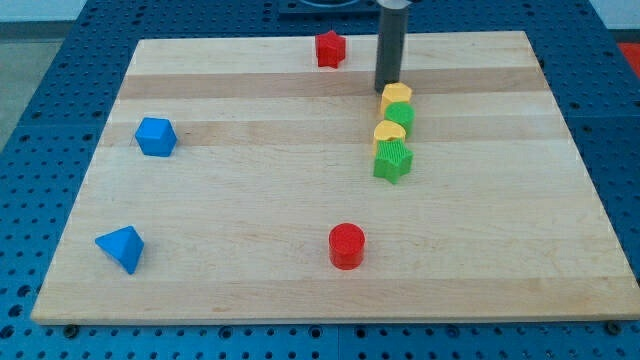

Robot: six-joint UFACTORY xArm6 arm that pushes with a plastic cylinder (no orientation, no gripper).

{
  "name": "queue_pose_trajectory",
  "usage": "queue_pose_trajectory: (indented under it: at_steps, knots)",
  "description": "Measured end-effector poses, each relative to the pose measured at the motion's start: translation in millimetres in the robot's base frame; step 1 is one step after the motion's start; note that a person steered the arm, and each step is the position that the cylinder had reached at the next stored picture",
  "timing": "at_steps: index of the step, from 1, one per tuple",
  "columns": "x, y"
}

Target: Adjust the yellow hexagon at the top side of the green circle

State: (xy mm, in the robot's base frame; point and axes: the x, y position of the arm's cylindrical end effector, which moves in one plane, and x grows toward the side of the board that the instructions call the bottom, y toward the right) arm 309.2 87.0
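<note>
board: a pale wooden board (300, 280) lies on a blue perforated table (40, 60), and everything i push sits on it.
blue wedge: nearest the view's bottom, at the view's left, a blue triangular block (121, 247) sits alone near the board's lower left corner.
red cylinder: a red round block (347, 245) stands near the bottom edge, about mid-board, well apart from the others.
blue block: further up at the view's left, a blue many-sided block (155, 136); i cannot settle its exact shape.
green star: a ridged green star-like block (393, 160) is the lowest of a tight column of four at the view's right of centre.
yellow lower: a yellow block (389, 131) touches the green star's top side; its shape is not clear to me.
green circle: the green circle (401, 114) sits just above that, mostly in view between its neighbours.
yellow hexagon: the yellow hexagon (396, 94) tops the column, touching the green circle on its upper side, a little to the view's left of it.
my tip: my tip (387, 90) rests at the yellow hexagon's upper left edge, touching or just beside it; i cannot tell which.
claw: i have no claw to open or close, only this dark rod, and it has hold of nothing.
red far: farthest off, a red angular block (330, 48) sits near the board's top edge, to the view's left of my rod.
</note>
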Motion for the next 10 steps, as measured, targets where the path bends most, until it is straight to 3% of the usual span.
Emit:
queue_pose_trajectory:
  at_steps: [2,4,10]
  knots:
    - [0,45]
    - [46,77]
    - [46,28]
